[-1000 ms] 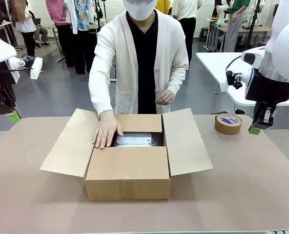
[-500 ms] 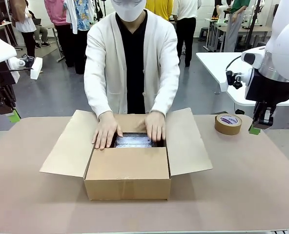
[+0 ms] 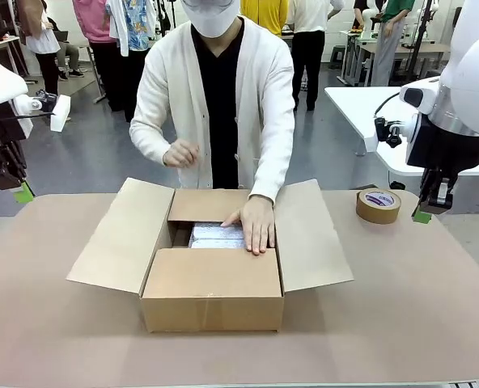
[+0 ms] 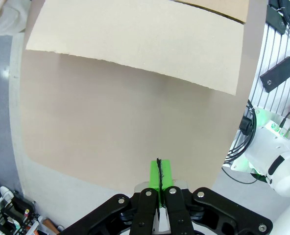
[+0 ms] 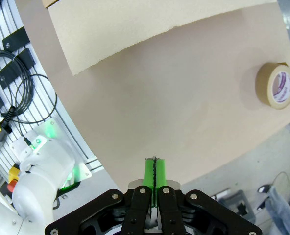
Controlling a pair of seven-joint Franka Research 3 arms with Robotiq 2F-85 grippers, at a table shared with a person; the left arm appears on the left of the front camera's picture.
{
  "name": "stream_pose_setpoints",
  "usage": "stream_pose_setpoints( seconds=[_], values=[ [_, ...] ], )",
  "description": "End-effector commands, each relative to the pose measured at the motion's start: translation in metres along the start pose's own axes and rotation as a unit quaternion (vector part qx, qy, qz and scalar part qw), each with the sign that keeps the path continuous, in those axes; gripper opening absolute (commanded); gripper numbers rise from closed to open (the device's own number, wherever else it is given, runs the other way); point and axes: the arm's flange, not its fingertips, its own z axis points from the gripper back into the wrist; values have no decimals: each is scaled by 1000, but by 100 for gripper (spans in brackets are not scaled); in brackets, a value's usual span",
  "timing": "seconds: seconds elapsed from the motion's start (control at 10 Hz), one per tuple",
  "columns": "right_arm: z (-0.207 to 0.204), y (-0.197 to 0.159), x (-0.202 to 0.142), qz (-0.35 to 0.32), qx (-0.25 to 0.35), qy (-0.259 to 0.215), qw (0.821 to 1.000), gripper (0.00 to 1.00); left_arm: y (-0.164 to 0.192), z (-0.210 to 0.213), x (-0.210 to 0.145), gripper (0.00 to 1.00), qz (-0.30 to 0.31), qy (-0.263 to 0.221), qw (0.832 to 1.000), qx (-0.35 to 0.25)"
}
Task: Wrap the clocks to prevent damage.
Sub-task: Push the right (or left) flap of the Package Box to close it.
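ok so since half a second ago, the person is lifting one hand (image 3: 181, 153) off the box flap on my left side and is holding it up in a loose fist at chest height. Their other hand (image 3: 256, 224) has come down and is pressing flat on the wrapped bundle (image 3: 214, 236) down inside the cardboard box (image 3: 211, 295). I can't really make out what's under that silvery wrap.

The box is sitting in the middle of the table (image 3: 401, 299) with the front and back flaps folded in, the side ones sticking out wide.

Me? Not moving at all. My left gripper (image 4: 159, 164) is hanging over the table's left end, well apart from the box, green pads pressed together with nothing between them. My right gripper (image 5: 155, 161) is doing the same over the right end, pads squeezed tight, pinching nothing.

The tape roll (image 3: 378, 205) is lying flat on the table near my right gripper, just past the box's right flap (image 5: 150, 29).
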Motion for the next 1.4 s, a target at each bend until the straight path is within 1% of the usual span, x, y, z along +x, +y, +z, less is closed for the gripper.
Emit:
stream_pose_setpoints(
  seconds=[0.0, 0.3, 0.4, 0.5, 0.6, 0.7, 0.8, 0.9, 1.0, 1.1, 1.2, 1.3],
  values=[
    [-1, 0, 1, -3, -5, 5, 1000, 1, -1, 1, 0, 0, 10, -6, 1000, -1],
    [-1, 0, 1, -3, -5, 5, 1000, 1, -1, 1, 0, 0, 10, -6, 1000, -1],
    [-1, 0, 1, -3, -5, 5, 1000, 1, 0, 0, 0, 0, 0, 0, 1000, 0],
    [-1, 0, 1, -3, -5, 5, 1000, 1, 7, -13, -10, 0, -59, -72, 996, 0],
    [-1, 0, 1, -3, -5, 5, 1000, 1, 20, -25, -17, 0, -82, -151, 985, -21],
    [-1, 0, 1, -3, -5, 5, 1000, 1, 28, -37, -27, 0, -116, -222, 966, -68],
    [-1, 0, 1, -3, -5, 5, 1000, 1, 33, -52, -39, 0, -129, -284, 947, -82],
    [-1, 0, 1, -3, -5, 5, 1000, 1, 36, -65, -47, 0, -141, -312, 936, -85],
    [-1, 0, 1, -3, -5, 5, 1000, 1, 39, -77, -55, 0, -145, -339, 927, -70],
    [-1, 0, 1, -3, -5, 5, 1000, 1, 38, -88, -64, 0, -133, -372, 916, -68],
    [-1, 0, 1, -3, -5, 5, 1000, 1, 33, -97, -73, 0, -124, -380, 914, -62],
    [-1, 0, 1, -3, -5, 5, 1000, 1, 32, -102, -85, 0, -92, -383, 917, -69]
  ],
)
